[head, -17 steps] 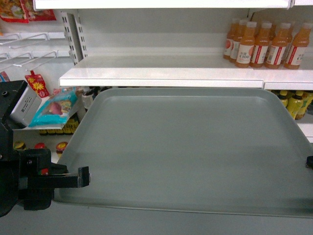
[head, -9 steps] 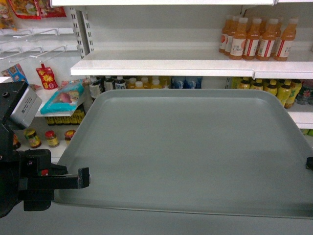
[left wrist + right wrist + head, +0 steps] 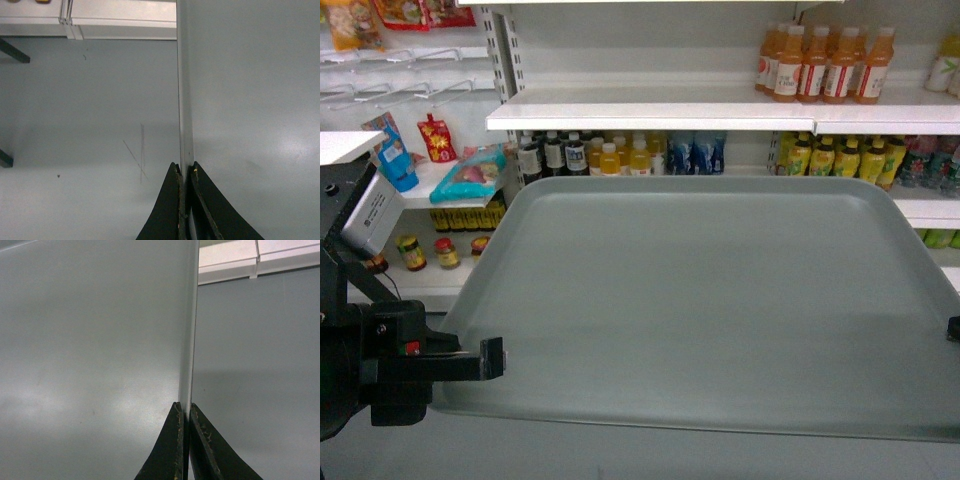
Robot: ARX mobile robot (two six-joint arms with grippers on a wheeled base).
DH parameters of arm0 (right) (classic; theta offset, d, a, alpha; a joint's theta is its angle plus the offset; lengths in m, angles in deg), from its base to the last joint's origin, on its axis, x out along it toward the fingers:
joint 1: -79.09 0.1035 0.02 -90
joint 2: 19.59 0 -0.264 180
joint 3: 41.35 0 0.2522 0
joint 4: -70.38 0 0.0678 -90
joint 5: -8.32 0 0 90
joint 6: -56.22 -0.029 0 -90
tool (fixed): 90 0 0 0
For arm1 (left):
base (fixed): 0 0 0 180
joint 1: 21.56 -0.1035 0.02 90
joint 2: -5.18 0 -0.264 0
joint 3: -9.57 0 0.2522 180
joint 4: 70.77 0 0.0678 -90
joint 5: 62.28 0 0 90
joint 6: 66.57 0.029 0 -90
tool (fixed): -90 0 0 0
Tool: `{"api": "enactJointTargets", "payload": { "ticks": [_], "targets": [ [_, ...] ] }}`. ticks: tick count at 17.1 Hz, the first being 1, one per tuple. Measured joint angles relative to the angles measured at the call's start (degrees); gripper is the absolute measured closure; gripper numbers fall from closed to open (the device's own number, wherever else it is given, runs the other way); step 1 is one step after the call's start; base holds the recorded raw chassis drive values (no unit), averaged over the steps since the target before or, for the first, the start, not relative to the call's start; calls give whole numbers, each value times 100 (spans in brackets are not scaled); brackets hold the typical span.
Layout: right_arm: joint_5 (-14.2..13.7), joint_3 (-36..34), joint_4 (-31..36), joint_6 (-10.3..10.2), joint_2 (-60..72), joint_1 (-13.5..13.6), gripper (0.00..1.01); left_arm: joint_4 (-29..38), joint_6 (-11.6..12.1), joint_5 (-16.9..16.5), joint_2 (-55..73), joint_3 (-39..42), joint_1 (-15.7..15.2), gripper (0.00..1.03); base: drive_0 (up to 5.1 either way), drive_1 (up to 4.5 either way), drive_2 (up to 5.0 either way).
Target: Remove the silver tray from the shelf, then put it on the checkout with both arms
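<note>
Carrying the silver tray [image 3: 700, 300] level in the air, clear of the shelf [image 3: 650, 110] and well in front of it, with a corner of the checkout in view at the left. Left gripper [image 3: 185, 172] pinched thin on the tray's left rim, fingertips nearly touching with only the rim's edge between them; right gripper [image 3: 185, 412] clamped the same way on the opposite rim, barely showing at the right edge of the head view. Judged from the flat, unbending span between two small pinch points: stiff and fairly light, but broad and smooth, so likely slippery under narrow pads and quick to tip or twist if one side rises or pulls ahead. Best held just as here, at the raised lip on the two short sides, roughly opposite each other, where the rim gives something to bite. Nothing riding on the surface, so no load to slide. Both wrist views showing plain grey floor beneath. Bottles [image 3: 820, 65] on the shelving behind.
</note>
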Motion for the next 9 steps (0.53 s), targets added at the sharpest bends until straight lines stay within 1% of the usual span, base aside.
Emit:
{"api": "enactJointTargets", "payload": {
  "ticks": [9],
  "targets": [
    [0, 0, 13, -2, 2, 2, 99, -13, 2, 4, 0, 0, 2, 100, 9, -421, 439]
  ]
}}
